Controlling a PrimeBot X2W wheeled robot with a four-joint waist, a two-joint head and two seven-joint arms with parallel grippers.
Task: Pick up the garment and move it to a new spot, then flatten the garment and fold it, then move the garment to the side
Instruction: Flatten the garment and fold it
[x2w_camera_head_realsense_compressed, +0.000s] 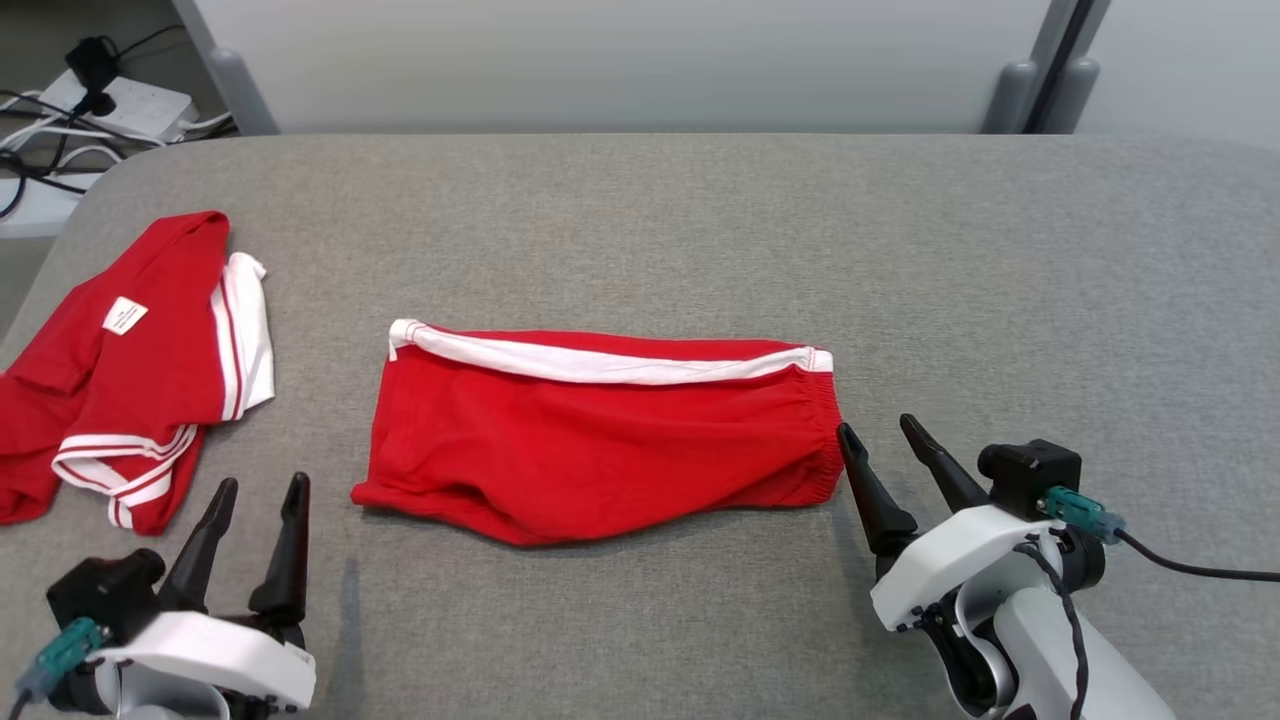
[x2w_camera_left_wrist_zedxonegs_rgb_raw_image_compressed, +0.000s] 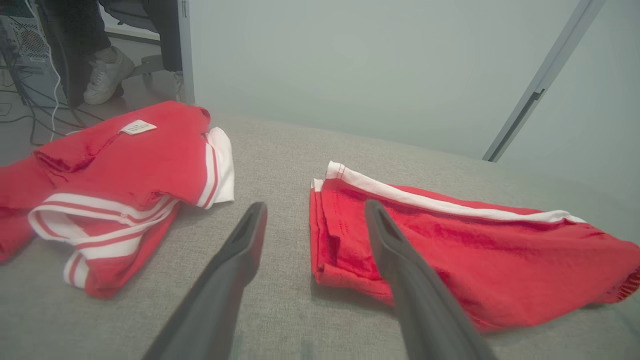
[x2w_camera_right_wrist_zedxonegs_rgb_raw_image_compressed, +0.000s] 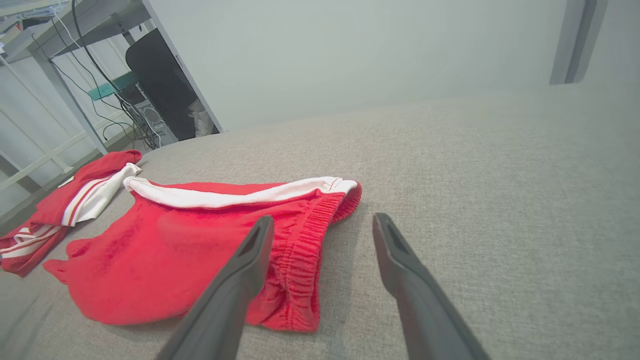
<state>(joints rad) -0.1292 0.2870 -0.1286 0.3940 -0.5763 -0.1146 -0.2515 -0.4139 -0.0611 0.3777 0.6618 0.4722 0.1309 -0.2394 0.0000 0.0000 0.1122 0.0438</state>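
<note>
Now: folded red shorts (x2w_camera_head_realsense_compressed: 600, 430) lie mid-tabletop (x2w_camera_head_realsense_compressed: 700, 220). Right pincer (x2w_camera_head_realsense_compressed: 877, 426) is wide and empty, just off their waistband end; left pincer (x2w_camera_head_realsense_compressed: 263, 483) is wide and empty, near their lower-left corner. Risk I see: pinching one layer only would open the fold, and sliding them left could snag the red shirt (x2w_camera_head_realsense_compressed: 130, 380). Count: two garments, two pincers.

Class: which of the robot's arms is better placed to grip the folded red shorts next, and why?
Right, probably. The right gripper stands open with one fingertip at the waistband end of the shorts; the left gripper sits farther off.
</note>
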